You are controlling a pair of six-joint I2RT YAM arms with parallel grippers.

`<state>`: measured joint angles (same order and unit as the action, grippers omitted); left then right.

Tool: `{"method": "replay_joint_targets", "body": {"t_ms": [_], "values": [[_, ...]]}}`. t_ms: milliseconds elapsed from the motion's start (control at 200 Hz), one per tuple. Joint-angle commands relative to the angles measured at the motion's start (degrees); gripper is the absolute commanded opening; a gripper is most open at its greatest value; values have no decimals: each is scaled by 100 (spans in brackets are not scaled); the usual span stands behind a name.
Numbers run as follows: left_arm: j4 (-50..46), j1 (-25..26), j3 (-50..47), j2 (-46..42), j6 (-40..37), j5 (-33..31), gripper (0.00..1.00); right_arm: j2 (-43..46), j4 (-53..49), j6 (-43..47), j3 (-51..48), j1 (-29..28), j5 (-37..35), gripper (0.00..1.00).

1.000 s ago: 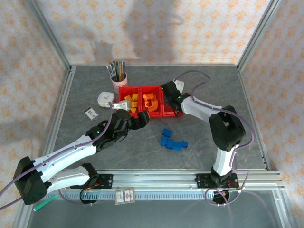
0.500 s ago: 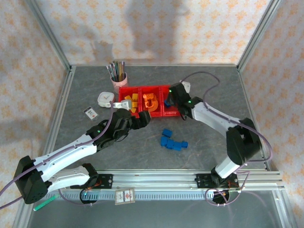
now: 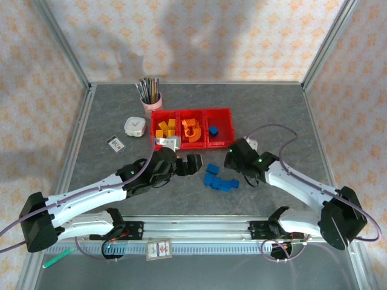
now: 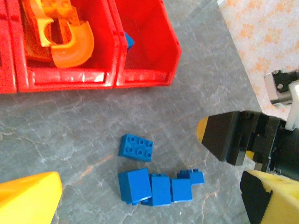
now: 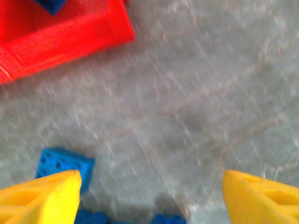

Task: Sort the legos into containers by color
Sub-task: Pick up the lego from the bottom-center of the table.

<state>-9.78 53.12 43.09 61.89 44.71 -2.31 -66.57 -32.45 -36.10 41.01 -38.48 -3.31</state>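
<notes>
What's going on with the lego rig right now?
Colour sort, partway through. The red bins hold yellow blocks in the left compartment, orange pieces in the middle and one blue block on the right. A small cluster of blue blocks lies on the table in front of the bins. Both arms hover by that cluster, the left gripper on its left and the right gripper on its right, both open and empty.
</notes>
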Motion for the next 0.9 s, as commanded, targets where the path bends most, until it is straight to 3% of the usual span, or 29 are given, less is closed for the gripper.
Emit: {"method": "replay_joint_targets", "body": {"t_ms": [0,195,420,896], "values": [[135,141,-125,60,77,11,99,240,-237,-598,-427,-183,291,79],[284,227,-162,222,115,46,99,107,312,-767,-840,-274,628,80],[240,255,-159,235,108,11,99,-85,440,-829,-902,-274,433,78],[301,257,-62,419,78,32,99,133,-196,-1406,-1230,-274,-42,59]]}}
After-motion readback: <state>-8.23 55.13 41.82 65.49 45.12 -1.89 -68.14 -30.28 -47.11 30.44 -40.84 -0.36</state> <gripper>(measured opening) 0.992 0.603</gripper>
